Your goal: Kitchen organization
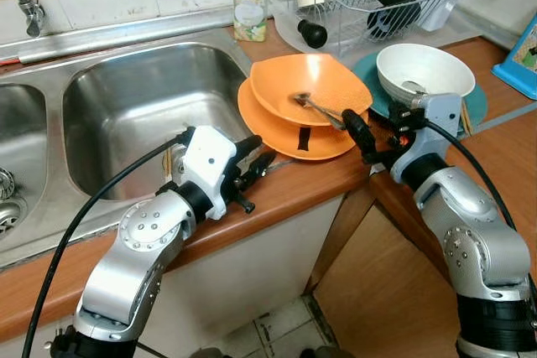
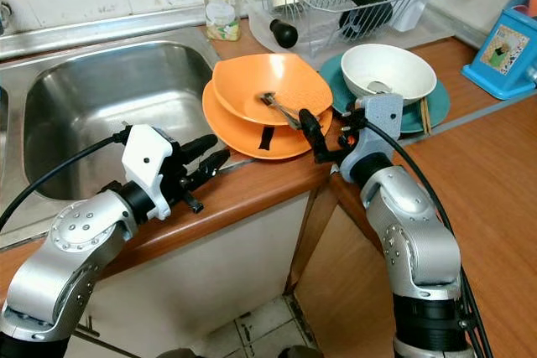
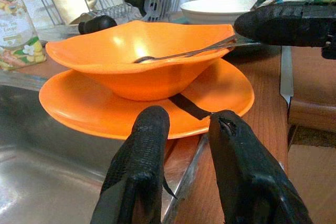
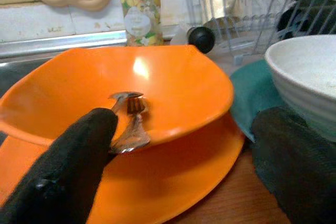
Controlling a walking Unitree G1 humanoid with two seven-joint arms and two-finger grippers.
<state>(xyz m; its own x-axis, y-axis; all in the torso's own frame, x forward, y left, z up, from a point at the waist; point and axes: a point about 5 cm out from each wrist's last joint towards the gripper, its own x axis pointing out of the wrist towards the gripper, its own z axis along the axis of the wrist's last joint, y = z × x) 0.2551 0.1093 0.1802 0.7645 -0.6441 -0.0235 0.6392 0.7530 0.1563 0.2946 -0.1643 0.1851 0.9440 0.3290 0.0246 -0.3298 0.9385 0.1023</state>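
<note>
Two utensils (image 1: pixel 317 109) lie in the orange bowl (image 1: pixel 310 85), handles toward the counter's front edge, where the right gripper (image 1: pixel 369 136) gapes wide beside them; left gripper (image 1: pixel 258 167) narrowly parted

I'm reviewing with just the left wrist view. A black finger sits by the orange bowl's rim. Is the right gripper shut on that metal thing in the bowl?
Observer: No. The right gripper is open, with one finger over the handles at the orange bowl rim and the other outside it.
Operator: Handles? I see one utensil.
Observer: There are two. A spoon and a fork lie together in the bowl.
Operator: What's under the white bowl?
Observer: The white bowl sits on a teal plate.
</note>
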